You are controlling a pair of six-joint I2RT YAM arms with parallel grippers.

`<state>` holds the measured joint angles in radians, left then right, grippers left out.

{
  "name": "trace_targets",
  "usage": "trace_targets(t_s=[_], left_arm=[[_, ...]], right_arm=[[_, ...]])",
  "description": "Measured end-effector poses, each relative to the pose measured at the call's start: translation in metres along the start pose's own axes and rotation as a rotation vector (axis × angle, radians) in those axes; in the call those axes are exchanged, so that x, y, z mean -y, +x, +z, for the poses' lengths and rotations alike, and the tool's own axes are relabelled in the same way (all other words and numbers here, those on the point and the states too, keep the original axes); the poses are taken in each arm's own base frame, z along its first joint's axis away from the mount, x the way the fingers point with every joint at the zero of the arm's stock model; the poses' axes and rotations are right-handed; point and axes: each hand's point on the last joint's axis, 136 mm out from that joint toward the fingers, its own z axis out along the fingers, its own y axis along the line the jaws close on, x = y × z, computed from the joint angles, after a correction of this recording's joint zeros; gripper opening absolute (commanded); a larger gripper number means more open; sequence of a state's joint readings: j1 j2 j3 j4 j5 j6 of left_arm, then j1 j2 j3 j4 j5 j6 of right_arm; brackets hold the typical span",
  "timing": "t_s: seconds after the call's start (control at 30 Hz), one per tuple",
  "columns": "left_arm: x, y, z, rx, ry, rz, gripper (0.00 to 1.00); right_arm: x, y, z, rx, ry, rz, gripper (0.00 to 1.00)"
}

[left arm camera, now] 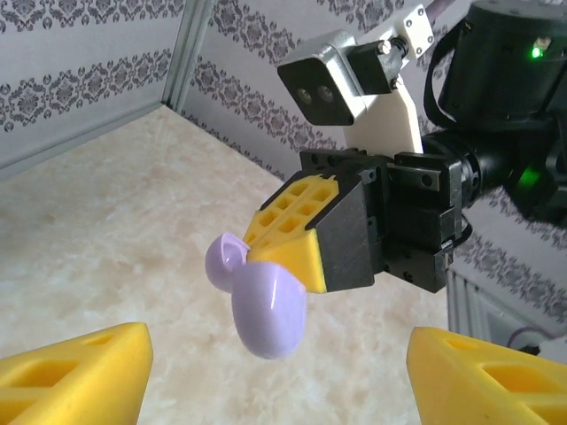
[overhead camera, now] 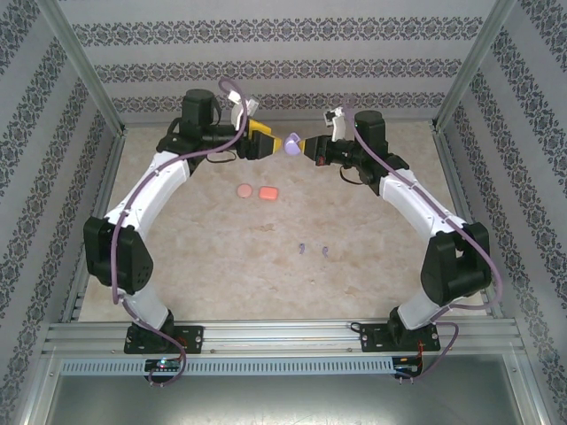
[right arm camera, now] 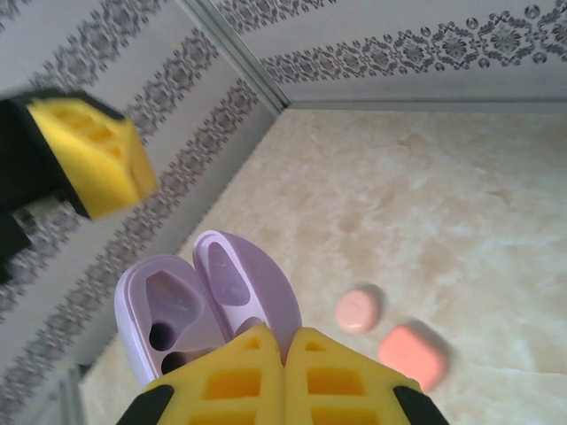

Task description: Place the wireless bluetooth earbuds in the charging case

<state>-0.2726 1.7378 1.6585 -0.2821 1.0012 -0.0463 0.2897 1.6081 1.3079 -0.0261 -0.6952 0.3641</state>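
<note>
- Top external: right gripper clamps the open purple charging case aloft, far middle; two purple earbuds lie nearer on the table.
- Left wrist: left gripper spread wide, empty, facing the case.
- Right wrist: lid up, sockets bared, seemingly for loading.

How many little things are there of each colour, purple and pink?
Purple case: 1
Purple earbuds: 2
Pink pieces: 2
Total: 5
</note>
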Motion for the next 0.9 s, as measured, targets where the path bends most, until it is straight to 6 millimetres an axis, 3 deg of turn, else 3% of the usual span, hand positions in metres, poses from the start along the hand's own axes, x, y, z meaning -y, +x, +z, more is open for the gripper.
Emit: trace_targets(t_s=[0.1,0.3,0.5,0.9], left_arm=[[-0.006,0.006,0.006,-0.069,0.017,0.007,0.76],[-0.024,0.042,0.020,-0.210,0.043,-0.064,0.74],[-0.028,0.065,0.025,-0.289,0.081,-0.110,0.72],[-0.015,0.075,0.025,-0.309,0.171,-0.154,0.69]], right_arm=[[0.009,0.010,0.005,-0.049,0.024,-0.046,0.00],[0.029,0.035,0.012,-0.160,0.067,-0.090,0.00],[0.029,0.042,0.012,-0.214,0.060,-0.106,0.00],[0.021,0.046,0.018,-0.240,0.010,-0.099,0.00]])
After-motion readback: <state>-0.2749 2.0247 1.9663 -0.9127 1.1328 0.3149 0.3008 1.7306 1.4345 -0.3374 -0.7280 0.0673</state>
